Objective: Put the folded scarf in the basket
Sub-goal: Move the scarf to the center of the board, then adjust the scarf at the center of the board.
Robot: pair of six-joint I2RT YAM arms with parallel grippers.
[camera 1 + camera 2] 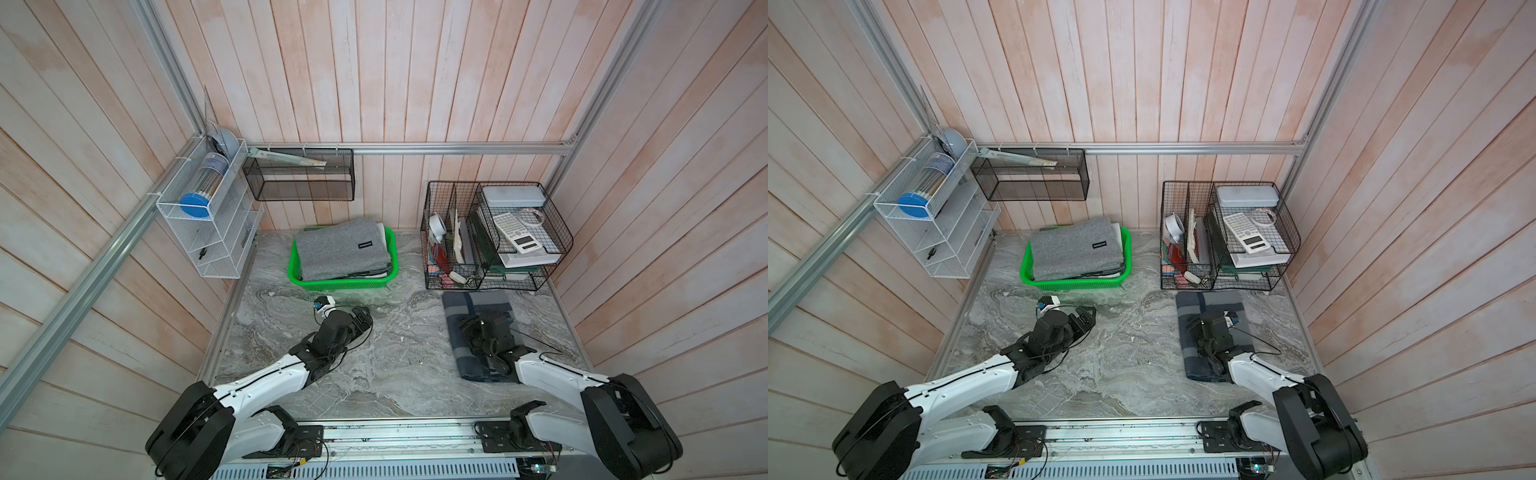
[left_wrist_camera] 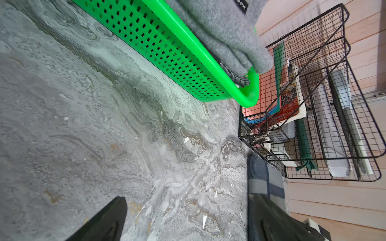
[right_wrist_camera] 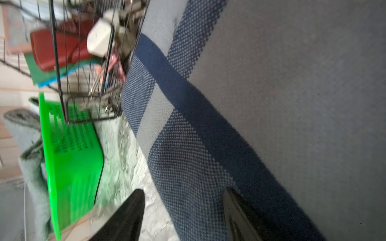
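The folded scarf (image 1: 478, 302) (image 1: 1209, 302), blue and grey checked, lies flat on the marble table at the right, in front of the wire organiser. My right gripper (image 1: 468, 326) (image 1: 1194, 324) is down on it. In the right wrist view the right gripper (image 3: 183, 191) stands open astride the scarf's (image 3: 208, 125) folded edge, one finger on top of the cloth and the other beside it over the marble. The green basket (image 1: 345, 286) (image 1: 1075, 284) (image 3: 71, 146) stands at the back centre. My left gripper (image 1: 366, 319) (image 2: 188, 198) hangs open and empty before the basket (image 2: 167, 48).
A folded grey cloth (image 1: 340, 249) with a small black label fills most of the basket. A black wire organiser (image 1: 494, 237) with a calculator and stationery stands at the back right, close behind the scarf. A white wire shelf (image 1: 208, 224) and a black mesh shelf (image 1: 299, 174) hang on the walls.
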